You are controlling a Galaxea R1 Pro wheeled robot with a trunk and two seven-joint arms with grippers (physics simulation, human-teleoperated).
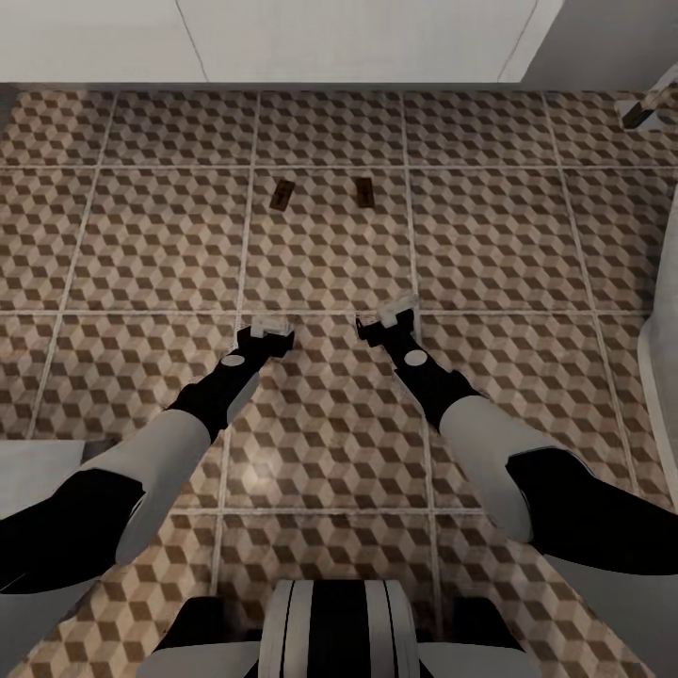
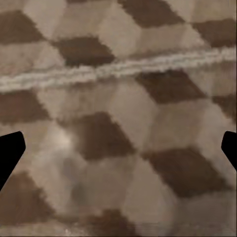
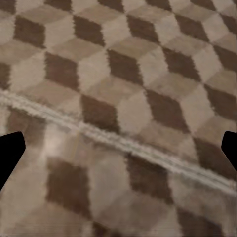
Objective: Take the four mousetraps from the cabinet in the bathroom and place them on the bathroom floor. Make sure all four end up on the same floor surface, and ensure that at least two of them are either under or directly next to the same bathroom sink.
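Observation:
Two mousetraps lie flat on the bathroom floor, one to the left and one to the right, about a tile's width from a white boxy surface along the far edge. My left gripper and right gripper hang low over the tiles, nearer to me than the traps and apart from them. In each wrist view the dark fingertips sit at opposite edges with only patterned tile between them, so both are open and hold nothing. I cannot tell whether the white surface is the sink. The cabinet is out of view.
A rounded white edge runs along the right side. A pale grey-white block stands at the near left beside my left arm. A small object rests on the floor at the far right corner.

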